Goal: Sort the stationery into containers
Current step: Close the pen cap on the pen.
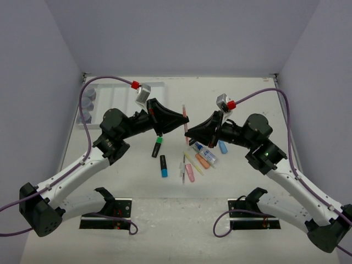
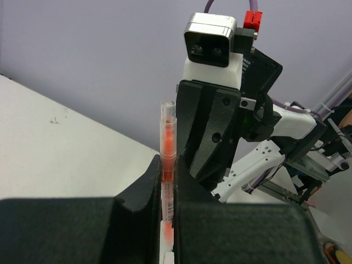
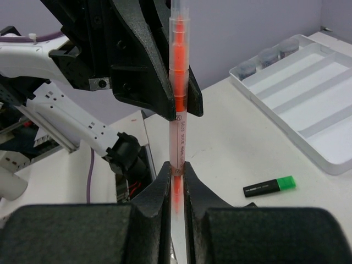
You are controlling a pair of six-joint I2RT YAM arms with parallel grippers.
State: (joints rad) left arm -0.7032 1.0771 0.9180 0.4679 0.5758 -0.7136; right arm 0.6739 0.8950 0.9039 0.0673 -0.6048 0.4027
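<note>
The left end effector [image 2: 166, 184] and right end effector [image 3: 176, 179] are both closed on one thin orange pen [image 3: 179, 126], held in the air above the table [image 1: 247, 187], well apart from the tray [image 1: 124, 96]. Should the arms pull unevenly, the pen could be bent or dropped. Six highlighters [image 1: 157, 147] and one glue bottle [image 1: 206, 154] are counted below, and three pots [image 1: 88, 102] in the tray.

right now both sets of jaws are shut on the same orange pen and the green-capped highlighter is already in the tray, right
Not quite. The green-capped highlighter is not in the tray; it lies on the table outside it, as the right wrist view shows. Both sets of jaws are indeed shut on the same orange pen.
</note>
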